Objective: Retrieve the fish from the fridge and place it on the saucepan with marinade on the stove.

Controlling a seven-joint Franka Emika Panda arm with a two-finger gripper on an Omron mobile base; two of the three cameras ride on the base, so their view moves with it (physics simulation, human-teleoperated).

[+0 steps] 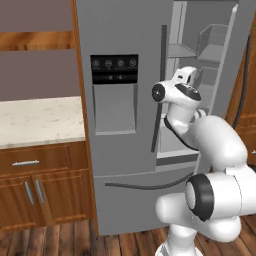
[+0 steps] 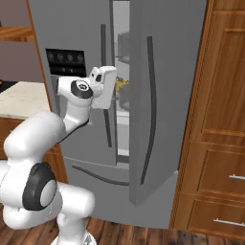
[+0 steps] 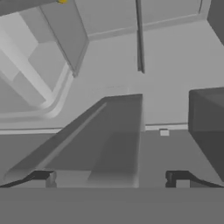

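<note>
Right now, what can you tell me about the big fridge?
The fridge is tall and grey, like brushed steel, with a black dispenser panel on its shut left door. Its right door stands swung open, showing pale grey shelves inside. Long dark curved handles run down the doors. It stands on the wood floor between wooden cabinets. The robot's arm reaches into the opening.

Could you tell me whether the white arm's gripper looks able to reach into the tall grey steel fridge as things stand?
Probably yes: the right door of the tall grey steel fridge stands open, and the open gripper already faces its pale shelves with nothing between.
</note>
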